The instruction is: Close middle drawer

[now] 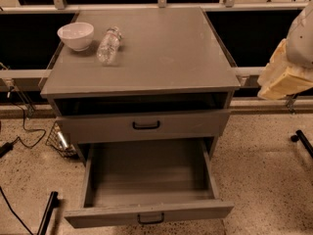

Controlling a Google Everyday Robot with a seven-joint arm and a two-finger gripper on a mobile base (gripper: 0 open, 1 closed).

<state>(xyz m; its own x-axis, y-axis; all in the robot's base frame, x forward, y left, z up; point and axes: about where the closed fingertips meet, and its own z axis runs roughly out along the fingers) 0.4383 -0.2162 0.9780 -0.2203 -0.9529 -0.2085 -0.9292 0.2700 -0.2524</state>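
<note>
The middle drawer (146,180) is pulled far out at the bottom of the view. Its deep grey box is empty, and its slim front panel (98,216) carries a small dark loop handle (150,219). Above it, the drawer with the taller front (98,127) and a wider black handle (146,125) is shut. My gripper (282,78), with a cream-coloured cover, hangs at the right edge of the view. It is level with the cabinet top, well to the right of the cabinet, touching nothing.
The grey cabinet top (161,53) holds a white bowl (75,35) and a clear plastic bottle (108,44) lying on its side. A dark open slot (137,103) lies under the top. Black cables (19,131) and a black bar (46,213) lie on the speckled floor at left.
</note>
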